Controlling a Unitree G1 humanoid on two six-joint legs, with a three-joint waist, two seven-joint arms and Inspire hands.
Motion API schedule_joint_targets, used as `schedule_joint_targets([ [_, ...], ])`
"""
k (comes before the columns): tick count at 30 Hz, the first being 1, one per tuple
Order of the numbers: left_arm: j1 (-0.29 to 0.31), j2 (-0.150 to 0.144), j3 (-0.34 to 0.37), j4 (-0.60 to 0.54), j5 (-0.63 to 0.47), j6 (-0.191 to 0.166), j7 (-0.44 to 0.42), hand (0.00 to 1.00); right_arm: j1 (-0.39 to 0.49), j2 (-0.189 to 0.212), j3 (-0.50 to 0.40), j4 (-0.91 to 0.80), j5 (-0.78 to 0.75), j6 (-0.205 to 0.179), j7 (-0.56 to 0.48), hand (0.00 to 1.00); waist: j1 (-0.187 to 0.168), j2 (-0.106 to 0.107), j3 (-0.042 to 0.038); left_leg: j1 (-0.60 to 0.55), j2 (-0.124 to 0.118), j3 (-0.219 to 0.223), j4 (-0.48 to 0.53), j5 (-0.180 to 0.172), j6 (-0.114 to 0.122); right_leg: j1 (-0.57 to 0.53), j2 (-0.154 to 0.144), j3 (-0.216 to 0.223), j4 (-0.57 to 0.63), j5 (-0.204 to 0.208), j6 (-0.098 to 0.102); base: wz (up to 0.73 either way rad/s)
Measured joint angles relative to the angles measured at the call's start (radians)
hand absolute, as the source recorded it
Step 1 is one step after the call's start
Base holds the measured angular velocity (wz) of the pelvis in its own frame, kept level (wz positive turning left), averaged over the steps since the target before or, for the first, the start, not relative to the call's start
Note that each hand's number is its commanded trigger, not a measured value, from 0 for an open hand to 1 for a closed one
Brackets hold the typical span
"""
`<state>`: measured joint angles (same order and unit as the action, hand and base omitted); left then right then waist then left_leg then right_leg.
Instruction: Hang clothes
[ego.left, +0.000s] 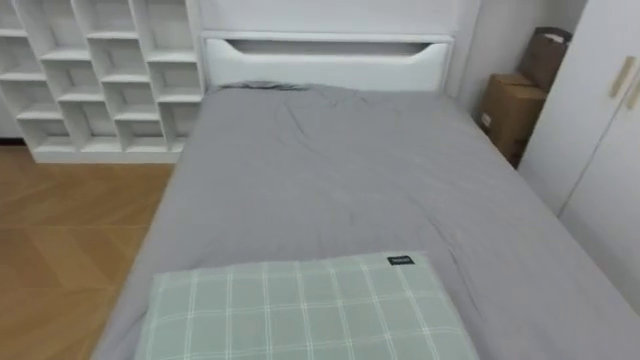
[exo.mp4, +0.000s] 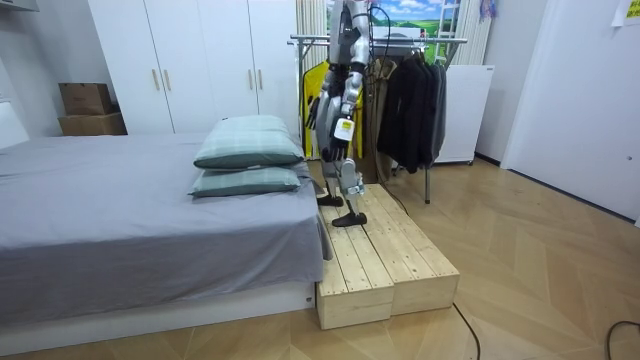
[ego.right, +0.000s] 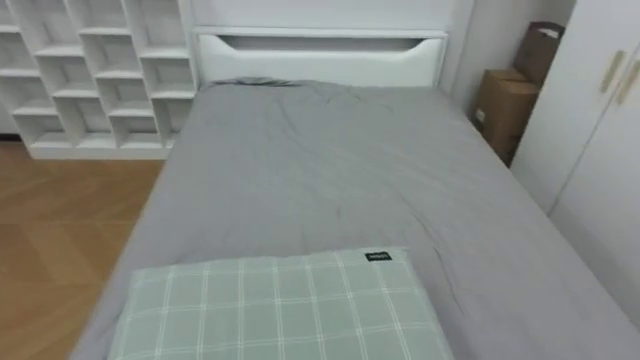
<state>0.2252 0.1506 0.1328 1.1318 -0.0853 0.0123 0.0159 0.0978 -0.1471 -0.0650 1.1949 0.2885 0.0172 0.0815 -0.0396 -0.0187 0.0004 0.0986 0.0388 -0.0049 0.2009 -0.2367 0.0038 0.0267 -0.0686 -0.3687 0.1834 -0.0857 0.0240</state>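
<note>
In the left eye view the head looks down the grey bed (ego.left: 330, 180), with a green checked pillow (ego.left: 300, 310) at the near edge, a white shelf unit (ego.left: 100, 70) far left, and cardboard boxes (ego.left: 510, 110) and a wardrobe (ego.left: 600, 140) to the right. The right eye view gives the same scene. In the room view the robot stands on a wooden platform (exo.mp4: 385, 255) at the pillow end of the bed, facing it. The left hand (exo.mp4: 343, 130) and right hand (exo.mp4: 314, 110) hang low in front of its body, and at this range I cannot tell how either is set or whether it holds anything. The clothes hang behind it on the rack (exo.mp4: 400, 40): dark clothes (exo.mp4: 410, 100) and a yellow garment (exo.mp4: 312, 85). The step in hand is probably to find the next piece. To do it well, the robot should turn in small steps, keep away from the platform's edge and face the rail squarely before reaching.
</note>
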Motion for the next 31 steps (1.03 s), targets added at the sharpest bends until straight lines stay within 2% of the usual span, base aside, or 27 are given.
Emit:
schedule_joint_targets([
  [1,0.009,0.001,0.004,0.000,0.001,0.000,0.000,0.00,0.001,0.002,0.002,-0.003,-0.004,0.005,-0.001,0.00,0.015,-0.002,-0.0003,0.001,-0.002,0.000,0.000,-0.002,0.003,0.000,-0.001,0.001,0.000,0.003,-0.005,0.11],
  [5,0.038,0.005,0.005,0.013,0.011,0.004,0.016,0.00,-0.002,0.012,0.004,-0.032,-0.022,0.006,-0.005,0.00,0.025,-0.006,-0.0023,0.004,-0.004,0.001,0.000,-0.003,0.006,0.003,-0.001,0.005,0.000,0.003,-0.006,0.00],
  [6,0.042,0.007,0.007,0.028,0.012,0.006,0.025,0.00,-0.009,0.014,0.006,-0.031,-0.024,0.006,-0.004,0.00,0.030,-0.011,0.0025,0.013,-0.003,0.006,-0.003,-0.003,0.006,0.009,-0.001,0.008,0.001,0.000,-0.006,-0.06],
  [8,0.042,0.006,0.004,0.036,0.023,0.013,0.038,0.00,-0.013,0.014,0.016,-0.031,-0.023,0.005,-0.005,0.00,0.048,-0.013,0.0036,0.020,0.000,0.014,-0.005,-0.006,0.006,0.012,0.002,0.015,0.000,-0.004,-0.004,-0.08],
  [10,0.043,0.001,0.000,0.036,0.040,0.019,0.048,0.00,-0.020,0.015,0.048,-0.029,-0.022,0.004,-0.006,0.00,0.060,-0.013,0.0091,0.020,0.002,0.014,-0.007,-0.008,0.006,0.012,0.004,0.015,-0.002,-0.004,-0.004,0.00],
  [16,0.030,-0.005,-0.003,0.026,0.096,0.031,0.057,0.00,-0.020,0.019,0.079,0.010,-0.027,-0.003,0.039,0.00,0.066,-0.013,0.0128,0.019,0.000,-0.013,-0.018,-0.008,0.006,0.023,0.008,0.012,-0.018,-0.009,0.000,0.12],
  [20,0.028,-0.002,-0.019,0.021,0.128,0.038,0.058,0.00,-0.015,0.019,0.084,0.050,0.009,-0.004,0.069,0.00,0.059,-0.010,0.0109,0.013,0.001,-0.026,-0.019,-0.008,0.006,0.028,0.014,0.011,-0.031,-0.009,-0.001,0.08],
  [22,0.028,-0.005,-0.018,-0.001,0.162,0.055,0.058,0.00,-0.011,0.019,0.083,0.055,0.033,-0.003,0.088,0.00,0.054,-0.010,0.0105,0.011,0.001,-0.029,-0.019,-0.008,0.005,0.028,0.015,0.008,-0.033,-0.011,-0.002,0.05],
  [26,0.025,-0.007,-0.018,-0.011,0.181,0.056,0.062,0.00,-0.009,0.019,0.081,0.058,0.037,-0.003,0.122,0.00,0.043,-0.013,0.0074,0.010,0.001,-0.030,-0.019,-0.008,0.005,0.028,0.016,0.007,-0.033,-0.013,-0.002,0.01],
  [28,0.023,-0.007,-0.018,-0.010,0.193,0.056,0.065,0.00,-0.006,0.019,0.080,0.062,0.041,-0.003,0.142,0.00,0.041,-0.015,0.0012,0.010,0.001,-0.030,-0.018,-0.008,0.005,0.029,0.016,0.008,-0.033,-0.015,0.000,0.00],
  [31,0.024,-0.006,-0.019,-0.008,0.208,0.063,0.067,0.00,-0.008,0.018,0.080,0.073,0.047,-0.002,0.155,0.00,0.042,-0.015,-0.0009,0.014,0.001,-0.031,-0.017,-0.008,0.005,0.034,0.016,0.010,-0.034,-0.017,0.001,0.00],
])
